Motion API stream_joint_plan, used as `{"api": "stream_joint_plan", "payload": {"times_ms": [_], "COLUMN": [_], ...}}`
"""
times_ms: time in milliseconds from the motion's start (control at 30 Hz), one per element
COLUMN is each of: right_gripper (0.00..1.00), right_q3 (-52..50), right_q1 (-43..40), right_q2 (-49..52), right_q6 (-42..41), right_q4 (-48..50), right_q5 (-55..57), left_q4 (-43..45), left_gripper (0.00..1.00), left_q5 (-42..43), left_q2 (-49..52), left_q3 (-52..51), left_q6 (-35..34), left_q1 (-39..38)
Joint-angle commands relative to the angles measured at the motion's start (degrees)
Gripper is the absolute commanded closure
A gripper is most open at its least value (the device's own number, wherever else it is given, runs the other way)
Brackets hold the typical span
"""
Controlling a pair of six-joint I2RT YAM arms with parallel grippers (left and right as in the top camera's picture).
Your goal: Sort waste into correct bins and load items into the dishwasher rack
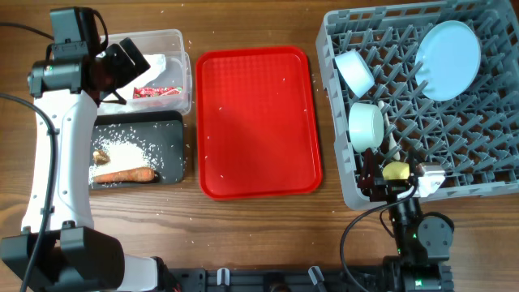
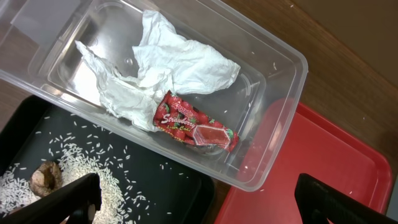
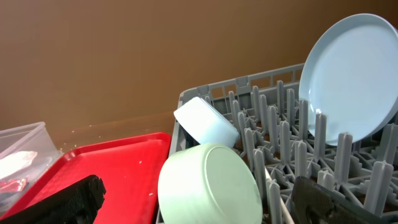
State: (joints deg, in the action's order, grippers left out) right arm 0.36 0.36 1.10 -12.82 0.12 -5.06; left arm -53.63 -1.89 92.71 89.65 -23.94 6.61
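The clear rectangular plastic tub (image 2: pixel 283 87) held the crumpled white napkin (image 2: pixel 168 68) and, against its near wall, the red printed snack wrapper (image 2: pixel 196 127). Just beside it, the shallower black rectangular tub (image 1: pixel 174 130) held a spread of loose white rice grains (image 1: pixel 130 150), the small brown food scrap (image 1: pixel 100 156) and the orange-brown carrot-like stick (image 1: pixel 126 173) along its near side. The left gripper (image 2: pixel 198 186) hung above the two tubs with its black fingers (image 2: pixel 68 202) spread wide and nothing between them. The flat red tray (image 1: pixel 258 122) lay between the tubs and the rack, bearing only a few stray rice grains. In the large square grey plastic rack (image 1: pixel 478 154) the pale blue round plate (image 1: pixel 448 59) stood on edge among the pegs at the far side, and two pale teal bowls, one (image 1: pixel 354 71) nearer the far left corner and one (image 1: pixel 366 126) below it, lay tipped on their sides. The small yellow cup (image 1: pixel 396 171) sat at the rack's near edge, right by the right gripper (image 3: pixel 198 190); its fingers (image 3: pixel 74 199) stood wide apart, though whether they touched the cup could not be told from overhead.
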Motion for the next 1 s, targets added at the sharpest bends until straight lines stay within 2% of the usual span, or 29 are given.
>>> {"api": "stream_joint_plan", "payload": {"times_ms": [0,300,400,467,533,633,700,767,967], "right_gripper": [0.0,0.0,0.0,0.0,0.0,0.0,0.0,0.0,0.0], "right_q3": [-0.07,-0.07,-0.07,-0.07,-0.07,-0.07,-0.07,-0.07,-0.07], "right_q1": [0.33,0.33,0.33,0.33,0.33,0.33,0.33,0.33,0.33], "right_q2": [-0.31,-0.31,-0.31,-0.31,-0.31,-0.31,-0.31,-0.31,-0.31], "right_q6": [-0.85,-0.85,-0.85,-0.85,-0.85,-0.85,-0.85,-0.87,-0.85], "right_q4": [0.04,0.04,0.04,0.07,0.04,0.04,0.04,0.04,0.04], "right_q5": [0.76,0.76,0.76,0.76,0.76,0.76,0.76,0.74,0.74], "left_q4": [0.15,0.13,-1.64,-0.74,8.85,34.14,47.6,52.54,56.89], "left_gripper": [0.0,0.0,0.0,0.0,0.0,0.0,0.0,0.0,0.0], "left_q5": [-0.57,-0.57,-0.81,-1.73,-2.8,1.25,3.41,3.32,2.27], "left_q2": [-0.44,-1.49,-6.23,-10.97,-17.59,-27.28,-33.86,-40.22,-62.93], "left_q3": [0.59,0.59,-0.44,-4.9,-13.88,-31.78,-43.19,-51.65,-72.72], "left_q6": [-0.33,-0.33,-0.31,-0.31,0.13,6.27,8.98,9.01,8.96], "left_q1": [0.28,2.12,1.42,0.57,0.7,0.68,0.68,0.68,1.4]}}
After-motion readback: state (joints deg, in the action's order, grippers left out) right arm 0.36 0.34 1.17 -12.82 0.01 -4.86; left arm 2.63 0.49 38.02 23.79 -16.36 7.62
